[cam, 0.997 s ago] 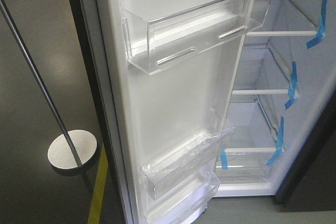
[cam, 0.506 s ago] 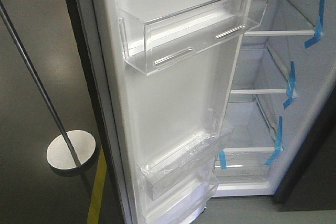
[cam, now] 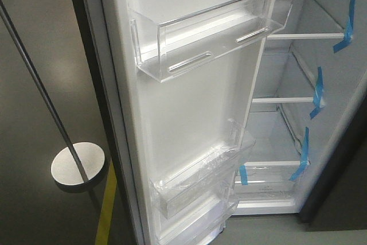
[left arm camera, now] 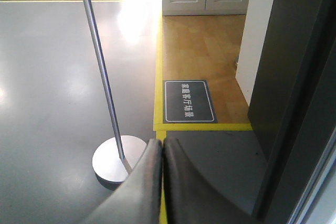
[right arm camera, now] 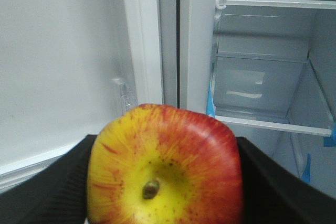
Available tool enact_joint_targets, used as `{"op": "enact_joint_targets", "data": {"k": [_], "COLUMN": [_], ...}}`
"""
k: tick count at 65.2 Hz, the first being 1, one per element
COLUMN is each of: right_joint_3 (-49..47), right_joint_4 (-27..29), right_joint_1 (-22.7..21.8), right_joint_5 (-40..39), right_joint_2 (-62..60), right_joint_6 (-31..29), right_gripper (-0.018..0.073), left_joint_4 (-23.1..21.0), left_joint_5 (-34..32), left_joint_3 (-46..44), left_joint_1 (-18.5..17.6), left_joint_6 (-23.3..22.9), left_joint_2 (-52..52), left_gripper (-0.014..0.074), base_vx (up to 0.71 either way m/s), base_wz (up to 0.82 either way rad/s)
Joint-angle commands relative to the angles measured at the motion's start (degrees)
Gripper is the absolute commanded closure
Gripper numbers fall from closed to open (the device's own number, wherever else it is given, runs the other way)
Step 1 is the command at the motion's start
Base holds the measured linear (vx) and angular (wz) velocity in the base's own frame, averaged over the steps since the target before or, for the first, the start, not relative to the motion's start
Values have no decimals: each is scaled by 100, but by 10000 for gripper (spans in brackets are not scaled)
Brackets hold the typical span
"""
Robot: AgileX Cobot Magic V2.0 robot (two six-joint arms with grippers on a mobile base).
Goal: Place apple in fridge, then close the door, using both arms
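The apple, red with a yellow stem side, fills the bottom of the right wrist view. My right gripper is shut on it, black fingers pressed to both sides. Behind the apple stands the open fridge, white inside, with the door's white lining to the left. In the front view the door stands wide open beside the fridge; neither gripper shows there. My left gripper is shut and empty, high over the floor, left of the door's dark outer face.
Clear bins jut from the door lining, one high and others low. Blue tape strips mark the fridge shelves. A thin grey pole on a round base stands left of the door. Yellow floor lines run nearby.
In the front view the door and fridge shifted slightly left a second ago, then stayed put over the last half second.
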Motion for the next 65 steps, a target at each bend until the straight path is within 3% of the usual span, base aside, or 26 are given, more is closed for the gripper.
{"op": "enact_joint_targets", "data": {"k": [1, 41, 48, 56, 65], "right_joint_3": [-172, -172, -172, -172, -332], "right_joint_4": [105, 106, 181, 1006, 2431], "right_joint_1": [-20, -20, -20, -9, 240], "right_joint_5": [-481, -489, -886, -1418, -1468], "right_joint_2": [-144, -144, -144, -144, 27], "right_joint_6": [-46, -46, 9, -289, -1884], "right_gripper": [401, 401, 401, 401, 401], "left_joint_4": [-2, -2, -2, -2, -2], "left_joint_5": [-394, -394, -394, -394, -394], "left_joint_3": [-97, -97, -97, -97, -97], "left_joint_1": [-20, -20, -20, -20, -20], "left_joint_6": [-46, -46, -46, -46, -46], "left_joint_2": [-87, -87, -87, -87, -87], "left_gripper": [603, 603, 603, 603, 603], "base_vx": [0, 0, 0, 0, 0], "base_wz": [0, 0, 0, 0, 0]}}
